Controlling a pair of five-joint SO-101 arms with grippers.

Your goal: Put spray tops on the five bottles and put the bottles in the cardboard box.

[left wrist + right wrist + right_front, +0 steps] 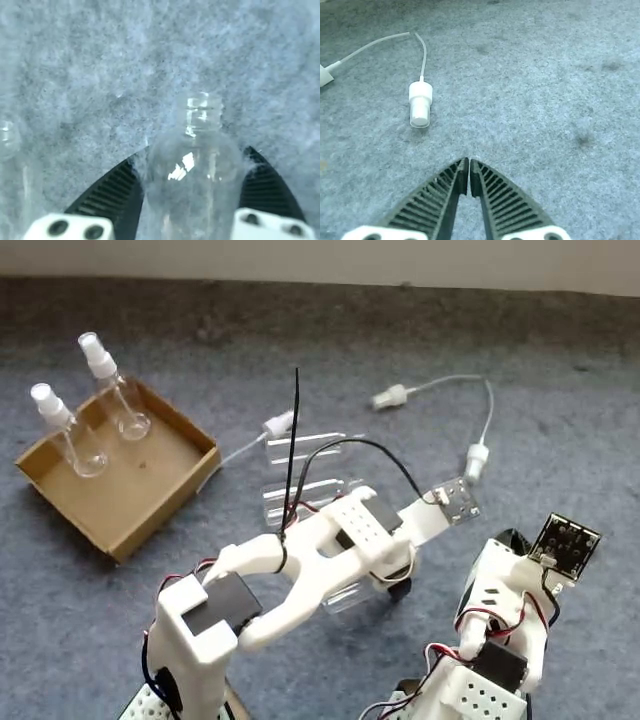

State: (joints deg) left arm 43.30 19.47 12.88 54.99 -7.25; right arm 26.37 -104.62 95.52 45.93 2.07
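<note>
The left gripper (196,151) is clamped round a clear bottle (200,115) with a bare threaded neck and no top, near the middle of the table (520,350). The right gripper (469,169) is pressed closed on nothing toward the near right corner, close to a white spray top (420,105) with a thin curved tube. Two capped bottles (70,435) (120,400) stand in the cardboard box (140,490) by the left edge, and the mottled grey felt surface ends at a pale wall (400,260) along the far edge.
</note>
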